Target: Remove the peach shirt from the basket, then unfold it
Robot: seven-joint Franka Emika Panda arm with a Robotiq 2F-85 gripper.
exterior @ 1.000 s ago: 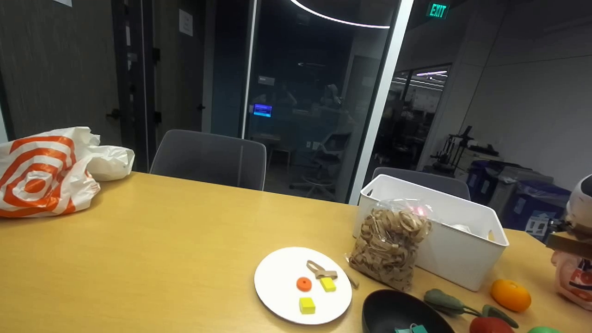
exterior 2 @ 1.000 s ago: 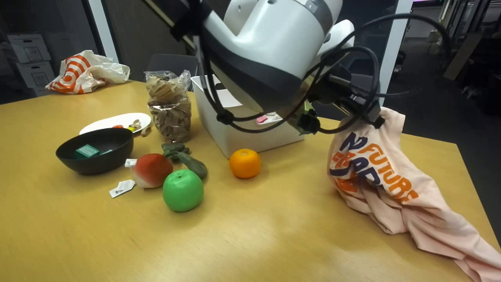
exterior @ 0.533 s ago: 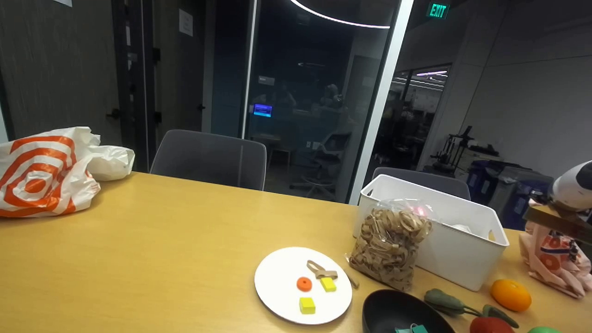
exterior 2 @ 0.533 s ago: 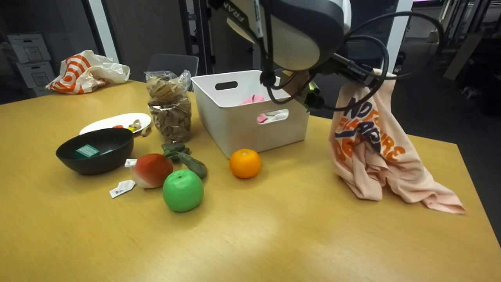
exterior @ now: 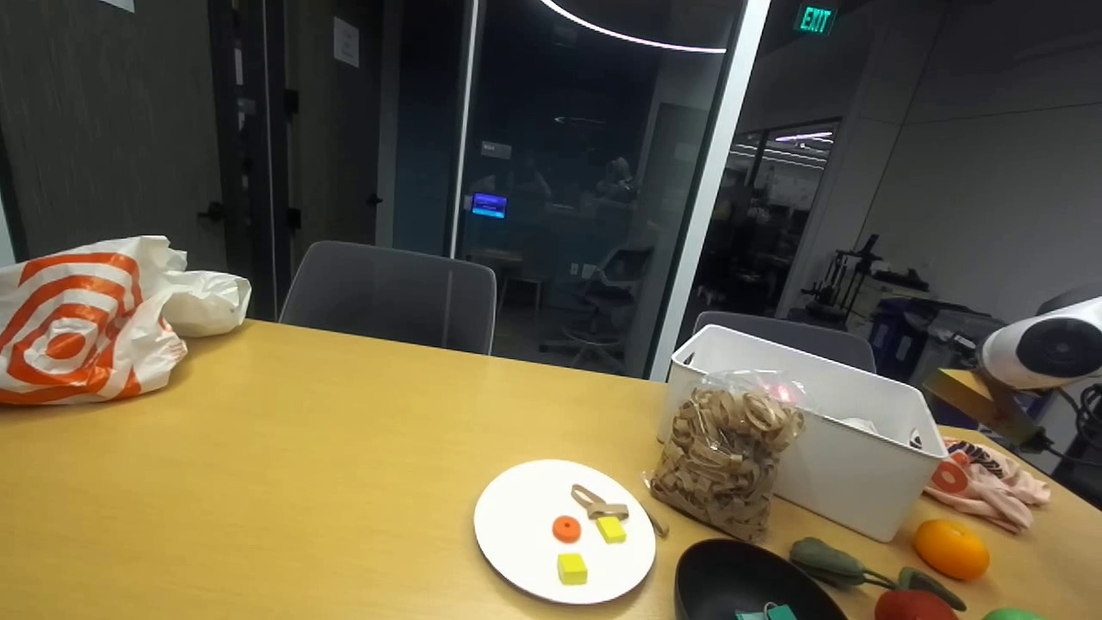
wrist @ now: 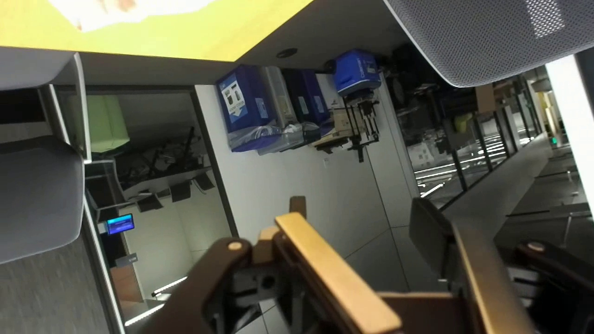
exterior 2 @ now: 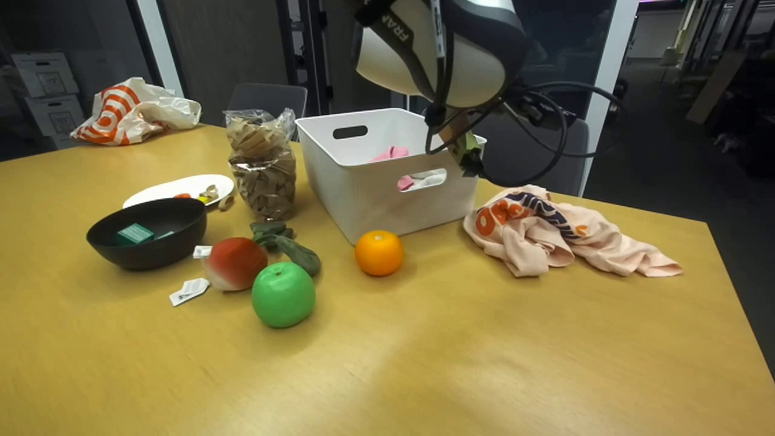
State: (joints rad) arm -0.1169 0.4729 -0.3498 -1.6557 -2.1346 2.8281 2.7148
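Note:
The peach shirt (exterior 2: 527, 245) lies in a crumpled, bunched heap on the table beside the white basket (exterior 2: 418, 209), its orange and dark lettering partly folded under. In an exterior view the peach shirt (exterior: 990, 491) shows behind the basket's near corner. A bright, washed-out patch of the shirt (wrist: 134, 8) appears at the top of the wrist view. My gripper (wrist: 362, 215) is open, with only background between its fingers. It is up in the air above the shirt, apart from it; cables partly cover it in an exterior view.
Pink cloth (exterior 2: 392, 153) sits inside the basket. An orange fruit (exterior 2: 379, 253), a green fruit (exterior 2: 283, 295), a red fruit (exterior 2: 236, 263), a black bowl (exterior 2: 145, 242), a white plate (exterior: 516, 551) and a clear bag of brown strips (exterior: 727, 456) stand nearby. Chairs line the far side.
The shirt was hanging from the shut gripper and was carried towards the basket. The gripper has opened and let it go; it has dropped into a heap on the table.

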